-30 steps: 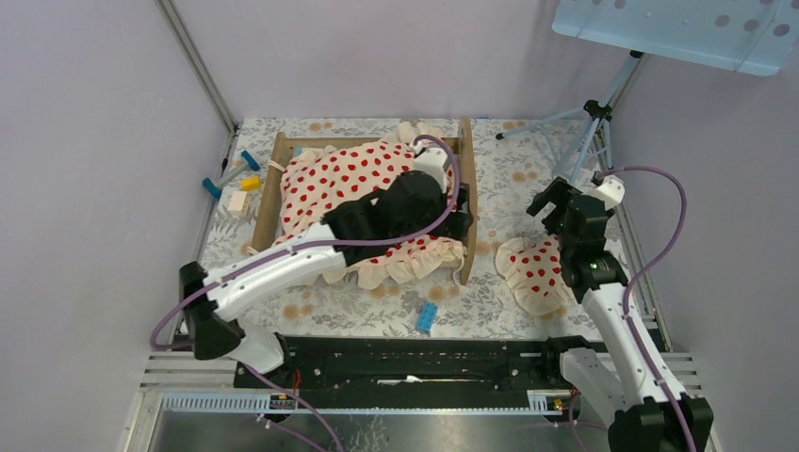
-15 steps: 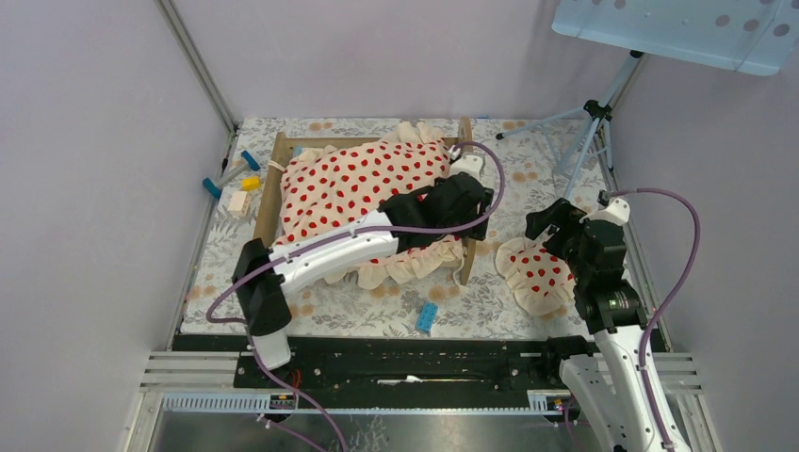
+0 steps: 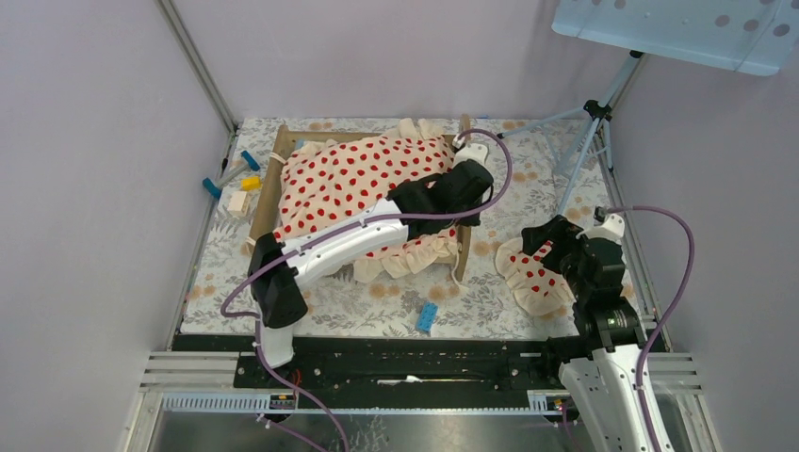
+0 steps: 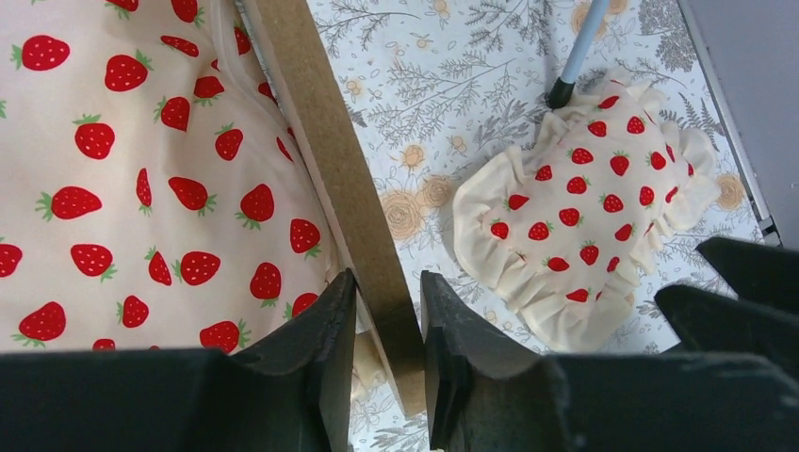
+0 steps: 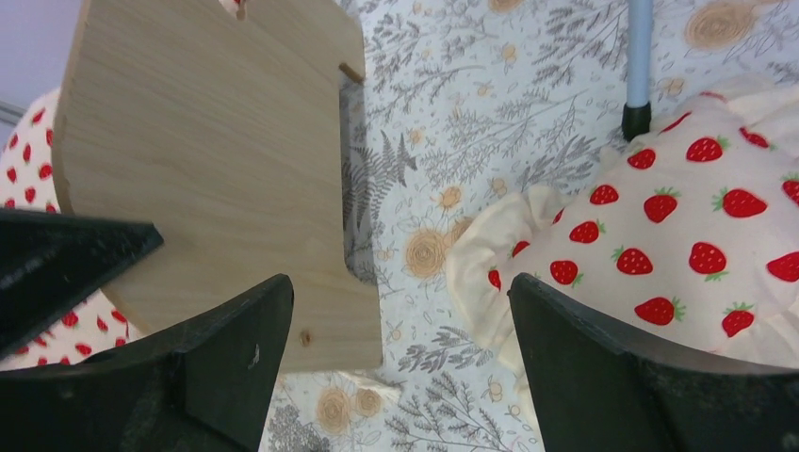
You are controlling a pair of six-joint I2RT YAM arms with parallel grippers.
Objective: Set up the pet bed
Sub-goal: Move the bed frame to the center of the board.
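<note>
Two grippers logged: left gripper pinched on the right end-board edge of the pet bed, far-centre on the floral mat, strawberry blanket draped over it. Right gripper spread wide, hovering above the open strip of mat between that board and the ruffled pillow.

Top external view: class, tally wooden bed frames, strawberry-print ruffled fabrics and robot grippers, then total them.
Wooden bed frames: 1, the pet bed
Strawberry-print ruffled fabrics: 2, blanket and pillow
Robot grippers: 2, left gripper and right gripper
Total: 5
</note>
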